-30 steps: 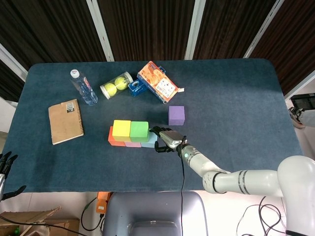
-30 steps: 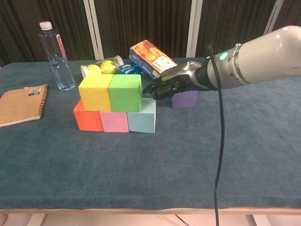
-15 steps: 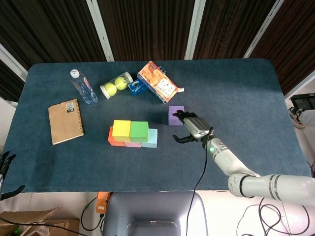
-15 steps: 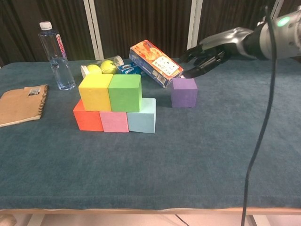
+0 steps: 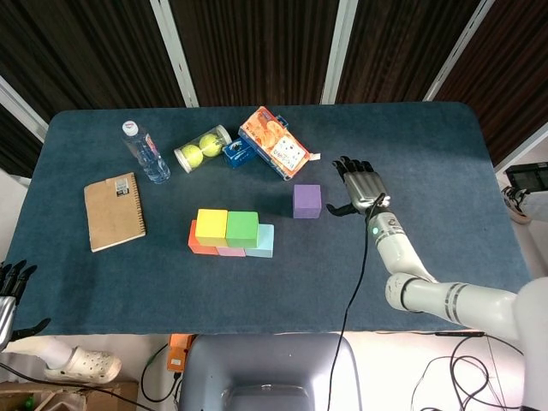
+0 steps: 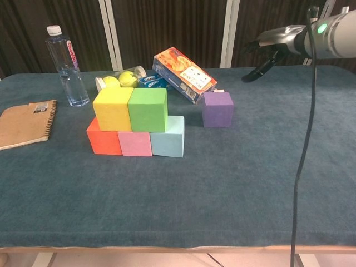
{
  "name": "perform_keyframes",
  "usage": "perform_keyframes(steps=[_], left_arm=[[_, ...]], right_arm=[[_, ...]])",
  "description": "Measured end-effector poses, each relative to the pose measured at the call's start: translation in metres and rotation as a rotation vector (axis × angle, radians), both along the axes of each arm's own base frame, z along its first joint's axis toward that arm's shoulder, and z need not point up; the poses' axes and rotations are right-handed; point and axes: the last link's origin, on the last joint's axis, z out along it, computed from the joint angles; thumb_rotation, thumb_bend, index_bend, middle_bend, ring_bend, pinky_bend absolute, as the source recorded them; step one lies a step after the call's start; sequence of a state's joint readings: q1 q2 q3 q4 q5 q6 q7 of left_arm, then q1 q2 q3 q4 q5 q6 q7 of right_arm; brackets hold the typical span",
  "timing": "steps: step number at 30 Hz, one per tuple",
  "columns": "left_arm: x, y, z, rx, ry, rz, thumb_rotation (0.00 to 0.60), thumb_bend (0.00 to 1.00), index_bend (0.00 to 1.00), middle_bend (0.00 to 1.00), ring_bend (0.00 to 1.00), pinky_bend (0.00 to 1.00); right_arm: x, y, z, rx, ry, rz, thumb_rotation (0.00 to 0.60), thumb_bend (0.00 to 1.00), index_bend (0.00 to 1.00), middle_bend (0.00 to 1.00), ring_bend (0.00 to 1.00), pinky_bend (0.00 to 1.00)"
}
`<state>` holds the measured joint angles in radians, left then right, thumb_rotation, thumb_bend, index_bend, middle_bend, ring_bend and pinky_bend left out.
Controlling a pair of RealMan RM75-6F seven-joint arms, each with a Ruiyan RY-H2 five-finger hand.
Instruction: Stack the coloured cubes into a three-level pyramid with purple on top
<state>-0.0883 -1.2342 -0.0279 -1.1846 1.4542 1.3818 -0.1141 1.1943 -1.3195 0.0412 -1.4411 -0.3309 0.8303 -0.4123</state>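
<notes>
Moved since the earlier frames: right hand (image 5: 360, 187), withdrawn from beside the green cube (image 5: 241, 225), past the purple cube (image 5: 306, 200), now raised to that cube's right and well apart from it. Fingers spread, holding nothing.
Purple cube: alone on the blue cloth table (image 5: 428, 154), right of the stack and clear of it, just in front of the orange snack box (image 5: 272, 141); not yet gripped, left free for the top place.
Stack: orange cube (image 6: 103, 141), pink cube (image 6: 134, 143) and light-blue cube (image 6: 168, 143) in a touching row as base; yellow cube (image 6: 112, 108) and green cube on top, shifted toward the orange end rather than centred. Two levels done by this reading.
Left hand (image 5: 10, 287): low at the table's near-left edge, far from the stack, fingers apart, idle.
Behind the stack: water bottle (image 5: 144, 151), tennis-ball tube (image 5: 203, 148). Left of it: spiral notebook (image 5: 114, 211).
</notes>
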Motion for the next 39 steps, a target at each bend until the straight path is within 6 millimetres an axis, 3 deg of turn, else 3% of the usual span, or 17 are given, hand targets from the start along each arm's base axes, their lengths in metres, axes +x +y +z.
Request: perform_keyframes(steps=[6,12,21,34,39], left_arm=[[-0.004,0.0,0.002,0.008,-0.004,0.016,0.543,0.0,0.14,0.06,0.0,0.07],[-0.007,-0.002,0.004,0.013,-0.008,0.023,0.542,0.0,0.14,0.06,0.0,0.07],[-0.007,-0.002,0.001,0.004,-0.009,0.018,0.543,0.0,0.14,0.06,0.0,0.07],[-0.008,-0.001,0.002,0.004,-0.011,0.022,0.542,0.0,0.14,0.06,0.0,0.07],[-0.008,-0.001,0.003,0.003,-0.013,0.026,0.542,0.0,0.14,0.06,0.0,0.07]], right_arm=[[0.004,-0.012,-0.037,0.029,0.058,-0.003,0.425,0.23,0.03,0.0,0.0,0.0],[0.01,-0.019,-0.059,0.049,0.062,-0.021,0.425,0.22,0.04,0.0,0.0,0.0],[0.013,-0.023,-0.077,0.074,0.056,-0.057,0.427,0.22,0.08,0.0,0.0,0.0],[0.006,-0.031,-0.089,0.075,0.053,-0.086,0.429,0.22,0.25,0.0,0.0,0.0],[0.007,-0.033,-0.09,0.06,0.039,-0.081,0.456,0.22,0.32,0.0,0.0,0.0]])
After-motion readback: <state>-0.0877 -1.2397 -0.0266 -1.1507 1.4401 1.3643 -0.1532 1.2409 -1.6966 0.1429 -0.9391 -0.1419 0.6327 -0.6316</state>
